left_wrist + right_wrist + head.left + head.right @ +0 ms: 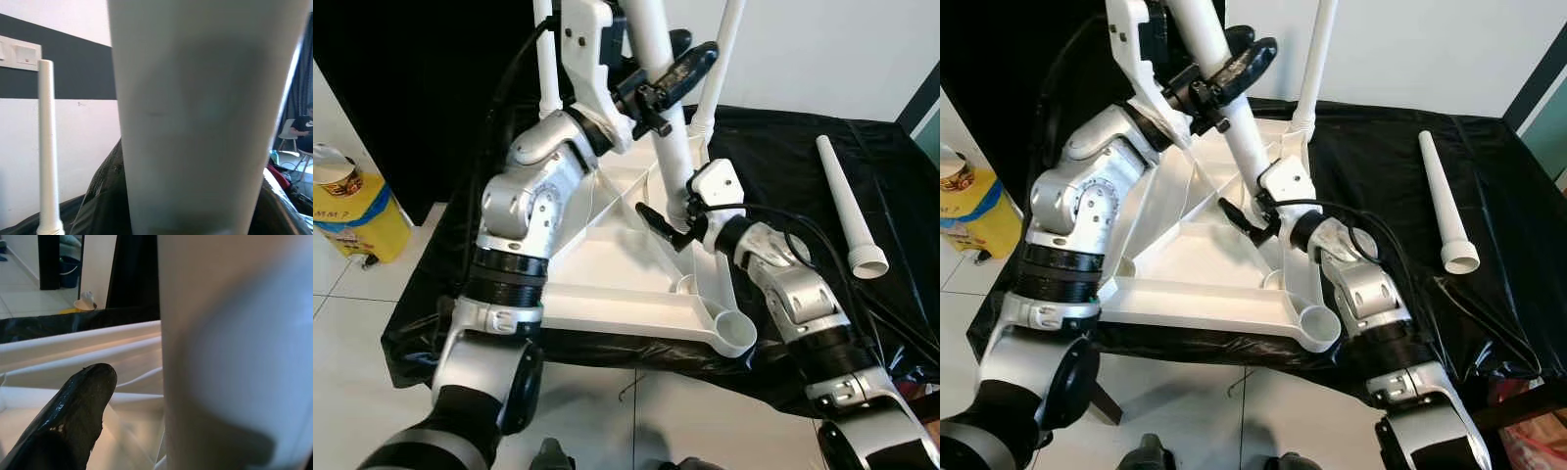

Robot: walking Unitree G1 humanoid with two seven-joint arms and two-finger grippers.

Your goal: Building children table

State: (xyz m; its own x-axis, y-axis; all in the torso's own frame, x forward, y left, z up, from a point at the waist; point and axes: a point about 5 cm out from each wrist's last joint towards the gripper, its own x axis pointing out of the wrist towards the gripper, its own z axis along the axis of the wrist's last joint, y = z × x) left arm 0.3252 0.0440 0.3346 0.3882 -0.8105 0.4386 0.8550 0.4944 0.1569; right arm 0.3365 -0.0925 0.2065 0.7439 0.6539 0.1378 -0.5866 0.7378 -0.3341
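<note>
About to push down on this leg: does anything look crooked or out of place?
The leg held by both grippers leans, while the seated legs behind stand straight. The left gripper holds it high, the right gripper near its base. One leg lies loose on the black cover.

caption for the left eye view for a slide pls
Left pincer and right pincer grip a white leg above the upturned tabletop; a spare leg lies alongside.

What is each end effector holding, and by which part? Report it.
Both hold the same white table leg: the left end effector grips its upper shaft, and the right end effector is at its lower end, by the upturned tabletop.
</note>
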